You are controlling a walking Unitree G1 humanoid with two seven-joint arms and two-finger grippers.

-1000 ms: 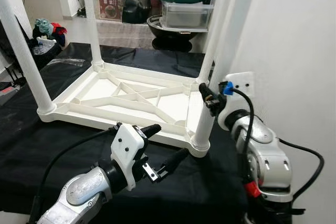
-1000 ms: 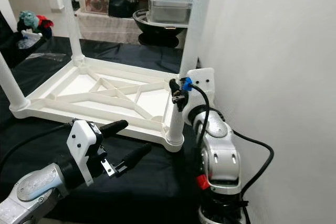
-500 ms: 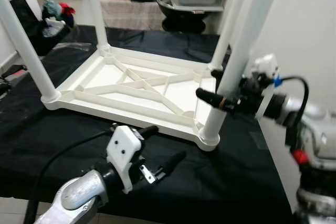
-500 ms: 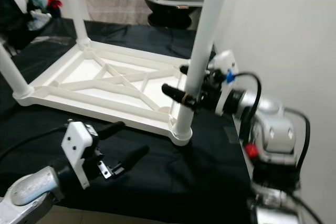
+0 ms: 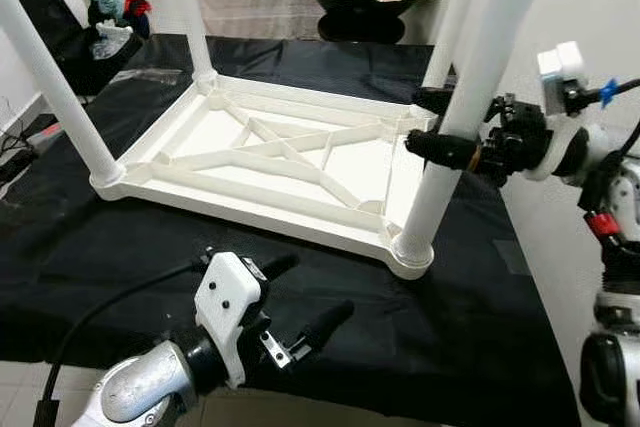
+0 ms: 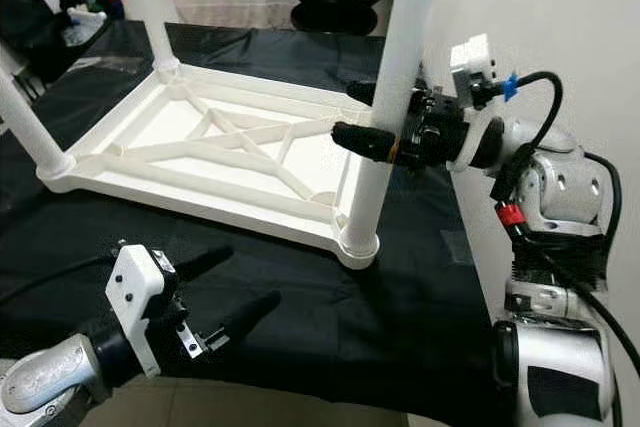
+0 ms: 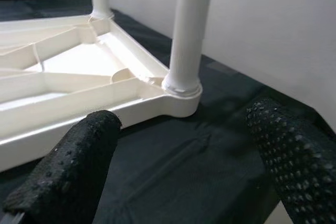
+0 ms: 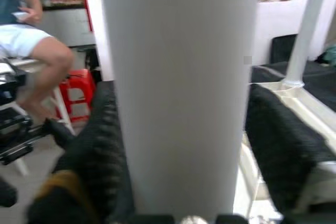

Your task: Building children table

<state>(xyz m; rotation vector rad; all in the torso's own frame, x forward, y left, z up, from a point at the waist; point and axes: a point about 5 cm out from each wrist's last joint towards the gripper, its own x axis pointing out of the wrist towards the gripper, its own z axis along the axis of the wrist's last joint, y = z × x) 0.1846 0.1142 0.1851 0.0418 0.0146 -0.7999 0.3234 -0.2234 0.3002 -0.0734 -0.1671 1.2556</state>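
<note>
Right gripper (image 6: 372, 119) now straddles the near-right leg (image 5: 468, 112) about mid-height, 1 black finger on each side; in the right wrist view the pads (image 8: 275, 145) look close to the tube or just touching it, so firm clamping can't be confirmed. 1.0 s ago it sat lower, its fingers in front of that leg; it has swung round to reach in from the right. Leg stands upright in its corner socket (image 5: 412, 249) of the upturned white tabletop (image 5: 270, 162), which lies on the black cloth (image 5: 120, 247). 3 more legs stand in the other corners, e.g. the near-left leg (image 5: 52, 82). Likely step: seating or tightening the last leg. Left gripper (image 5: 300, 302) hovers wide open and empty over the near cloth, aimed at the same socket. A seated person (image 8: 31, 40) shows in the right wrist view.
</note>
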